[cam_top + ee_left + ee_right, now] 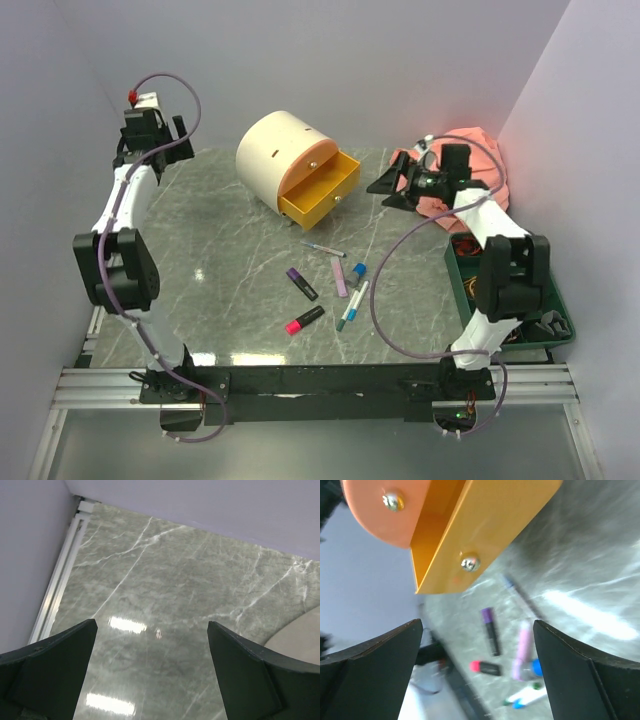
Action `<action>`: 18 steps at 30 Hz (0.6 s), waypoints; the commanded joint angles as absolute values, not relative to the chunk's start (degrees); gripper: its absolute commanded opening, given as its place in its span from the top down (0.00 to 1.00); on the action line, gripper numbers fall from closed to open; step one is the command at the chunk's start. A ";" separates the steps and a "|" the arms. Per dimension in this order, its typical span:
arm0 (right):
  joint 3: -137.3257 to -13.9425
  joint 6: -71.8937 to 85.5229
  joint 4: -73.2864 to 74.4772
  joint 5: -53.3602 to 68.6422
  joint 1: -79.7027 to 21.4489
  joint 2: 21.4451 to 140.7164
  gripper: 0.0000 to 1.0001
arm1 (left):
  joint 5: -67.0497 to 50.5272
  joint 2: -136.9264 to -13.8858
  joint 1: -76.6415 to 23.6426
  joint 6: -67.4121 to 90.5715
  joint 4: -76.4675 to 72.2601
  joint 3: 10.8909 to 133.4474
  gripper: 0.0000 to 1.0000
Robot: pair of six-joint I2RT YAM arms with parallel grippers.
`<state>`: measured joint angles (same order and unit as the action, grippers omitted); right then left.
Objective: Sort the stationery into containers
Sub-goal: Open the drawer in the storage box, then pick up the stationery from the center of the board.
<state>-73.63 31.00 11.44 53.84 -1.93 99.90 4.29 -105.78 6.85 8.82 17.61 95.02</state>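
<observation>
Cream cabinet [272,152]; its yellow drawer [320,192] stood open. Right gripper [385,195] right of the drawer, spread, empty. Left gripper [152,645] spread, well left. Pens [339,276] lay before the drawer. Risk: spread fingers could scatter neighbouring pens.

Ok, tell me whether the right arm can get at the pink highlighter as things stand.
Probably yes. The right gripper is open, and the pink highlighter lies flat on the table with only flat pens lying between them.
</observation>
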 commanded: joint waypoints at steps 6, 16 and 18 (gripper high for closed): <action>-73.24 -7.98 27.36 30.01 -7.55 84.31 0.00 | 7.47 -89.40 5.18 15.64 19.15 82.19 0.00; -60.21 -17.14 28.39 19.78 -22.23 71.72 0.00 | 4.58 -84.03 5.10 23.12 24.96 67.44 0.01; -59.42 -23.08 30.04 23.63 -25.12 70.58 0.00 | 1.42 -82.02 5.10 22.50 24.18 64.53 0.01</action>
